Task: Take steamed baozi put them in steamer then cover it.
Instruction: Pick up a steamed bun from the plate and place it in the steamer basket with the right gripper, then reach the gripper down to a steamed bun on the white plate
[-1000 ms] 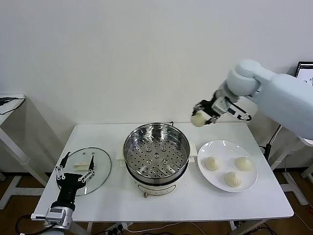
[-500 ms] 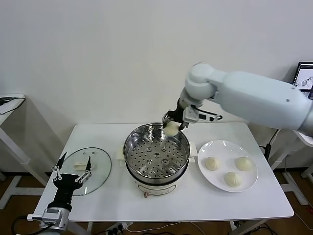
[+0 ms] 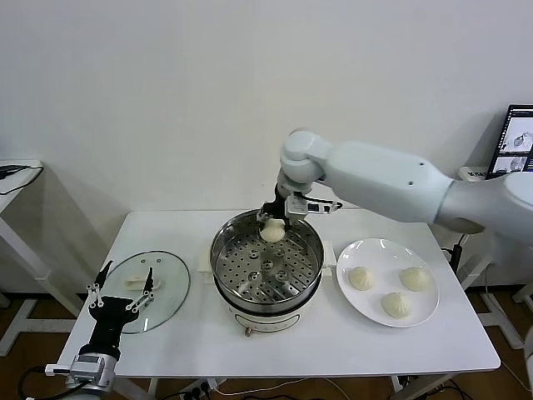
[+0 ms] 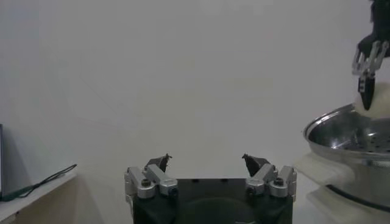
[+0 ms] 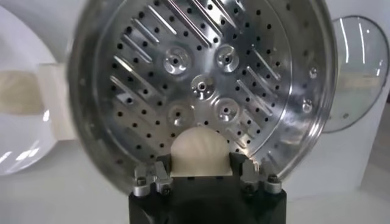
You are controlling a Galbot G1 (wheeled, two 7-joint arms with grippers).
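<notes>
Nearest, the left gripper (image 3: 125, 293) hung spread and idle beside the cover (image 3: 148, 290) on the worktop (image 3: 350, 350), while farther back the right gripper (image 3: 273, 218), pinching a baozi (image 3: 271, 232) above the steamer (image 3: 266, 262), probably needed to lower close to the perforated floor before letting go.

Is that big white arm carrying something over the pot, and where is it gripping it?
Yes. The right gripper holds one steamed baozi by its sides, over the steamer. The left gripper is open and holds nothing.
</notes>
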